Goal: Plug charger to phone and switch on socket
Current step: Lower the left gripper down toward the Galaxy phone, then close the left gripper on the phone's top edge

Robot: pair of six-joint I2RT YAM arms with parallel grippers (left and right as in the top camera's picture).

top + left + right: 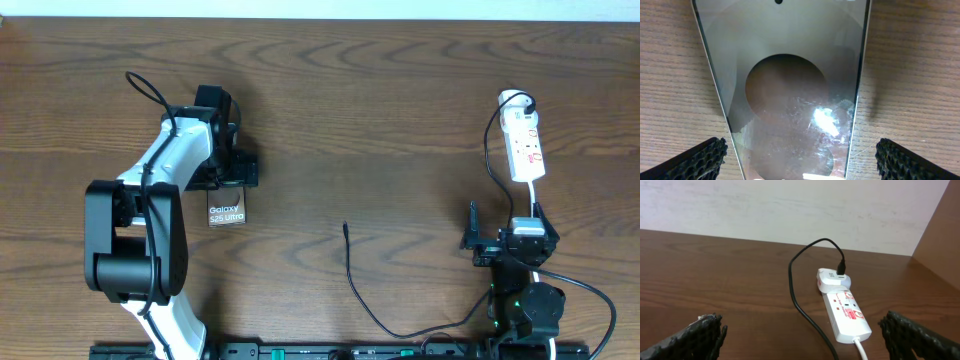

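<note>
The phone (227, 211) lies flat on the table at the left, showing white "Galaxy" lettering. My left gripper (228, 178) hovers over its far end, open, with the phone's glossy face (790, 90) between the two fingertips and not touched. The charger cable (352, 275) runs from its small tip (345, 228) at mid-table toward the front edge. The white socket strip (524, 147) lies at the right with a white adapter plugged in. My right gripper (500, 240) is open and empty, just in front of the socket (847, 314).
A black cable (802, 305) runs from the adapter (834, 280) toward the right arm. A white cord (860, 347) leaves the socket's near end. A pale wall stands behind the table's far edge.
</note>
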